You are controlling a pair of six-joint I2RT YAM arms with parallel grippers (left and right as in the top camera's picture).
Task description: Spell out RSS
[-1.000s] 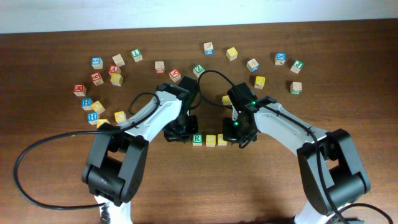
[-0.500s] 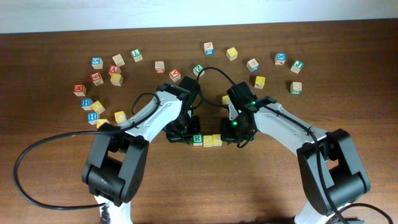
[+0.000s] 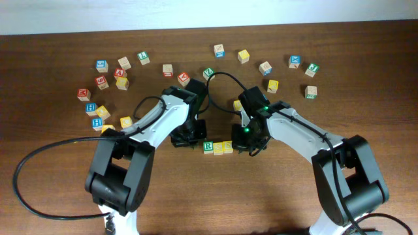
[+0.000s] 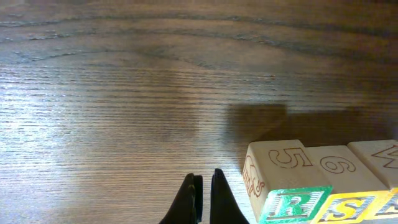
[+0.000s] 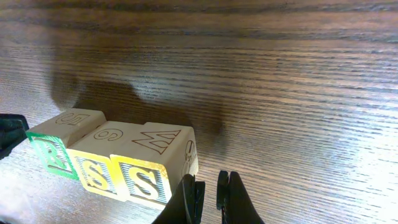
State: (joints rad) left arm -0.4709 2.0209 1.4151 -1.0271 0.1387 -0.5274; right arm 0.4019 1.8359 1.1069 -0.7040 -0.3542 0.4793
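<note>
Three blocks stand in a touching row at mid-table: a green R block (image 3: 208, 147), a yellow S block (image 3: 218, 147) and a second yellow S block (image 3: 228, 147). My left gripper (image 3: 190, 139) is shut and empty just left of the R block. In the left wrist view the jaws (image 4: 204, 198) sit beside the R block (image 4: 292, 205). My right gripper (image 3: 243, 144) is shut and empty just right of the second S. In the right wrist view the jaws (image 5: 208, 191) are next to the second S block (image 5: 144, 177), with the first S (image 5: 96, 174) and the R (image 5: 53, 154) beyond it.
Several loose letter blocks lie scattered across the back of the table, from a cluster at the left (image 3: 101, 81) to a group at the right (image 3: 295, 62). One yellow block (image 3: 238, 104) lies close by the right arm. A black cable (image 3: 39, 156) loops at the front left.
The two S blocks have slid left and now touch the R block in one row. The right gripper followed them left. The left gripper drew slightly away from the R.
</note>
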